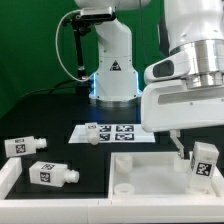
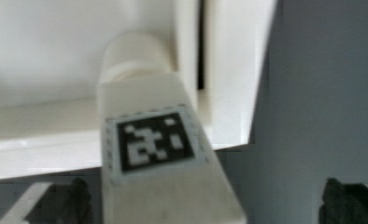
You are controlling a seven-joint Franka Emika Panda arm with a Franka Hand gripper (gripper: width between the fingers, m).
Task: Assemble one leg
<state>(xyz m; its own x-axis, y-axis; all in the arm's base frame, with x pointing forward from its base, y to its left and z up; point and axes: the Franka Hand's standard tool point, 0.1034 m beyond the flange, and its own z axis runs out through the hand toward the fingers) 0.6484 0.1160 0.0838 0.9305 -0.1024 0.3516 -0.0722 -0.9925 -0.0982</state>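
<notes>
Nearest the exterior camera lies the white tabletop (image 1: pixel 128 172), a flat square with a raised rim, on the black counter (image 1: pixel 60 125). At its right a leg (image 1: pixel 204 160), a white square peg with a black-and-white tag, stands tilted under the claw (image 1: pixel 190 148), whose fingers stand apart on either side of it. Two more legs (image 1: pixel 52 172) (image 1: pixel 22 146) lie at the left. Farther back lies the marker board (image 1: pixel 108 131).

A robotics lab — a white robot arm (image 1: pixel 110 55) stands at the far edge of a black surface (image 1: pixel 60 105), green backdrop (image 1: pixel 30 45) behind, and a marker board (image 1: pixel 110 131) lies flat before it.
</notes>
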